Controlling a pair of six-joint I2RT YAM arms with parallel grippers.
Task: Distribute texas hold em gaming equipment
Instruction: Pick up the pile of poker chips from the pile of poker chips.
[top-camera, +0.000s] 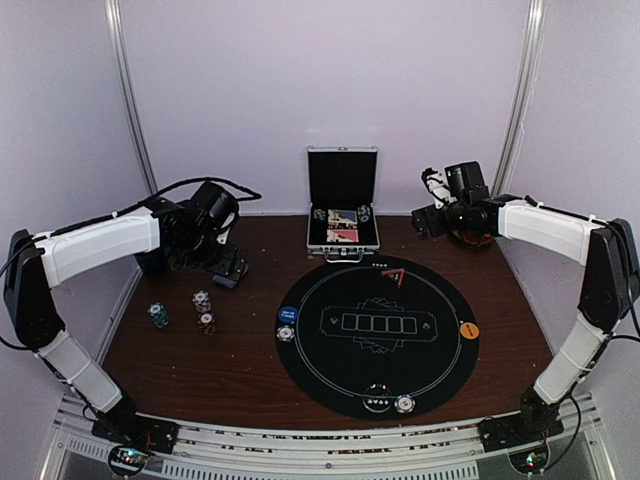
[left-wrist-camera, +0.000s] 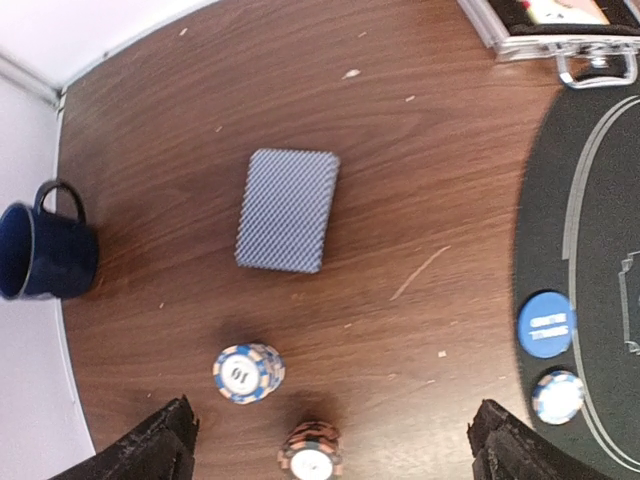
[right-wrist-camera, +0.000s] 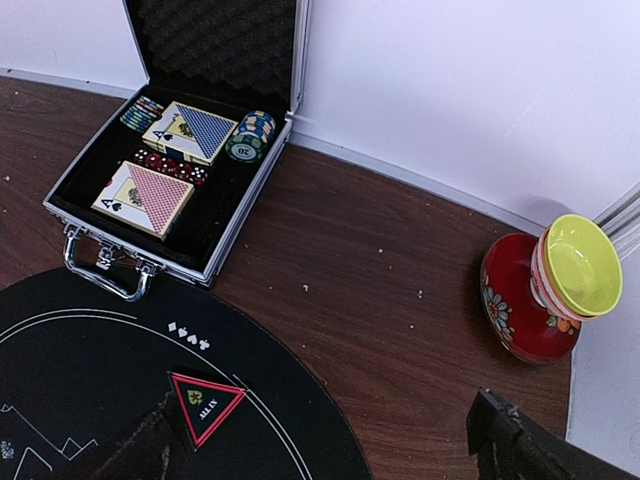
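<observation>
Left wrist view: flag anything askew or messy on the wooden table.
The grey-blue-backed deck of cards lies slightly fanned, not squared. Pale crumbs dot the brown wooden table, and a thin pale scratch marks it near the deck. Nothing spilled.

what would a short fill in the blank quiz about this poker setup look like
1. The silver case is ____, not shut.
2. The loose deck of cards lies face ____.
3. The orange button sits at the ____ edge of the round mat.
4. The mug is dark ____.

Missing words: open; down; right; blue.
</observation>
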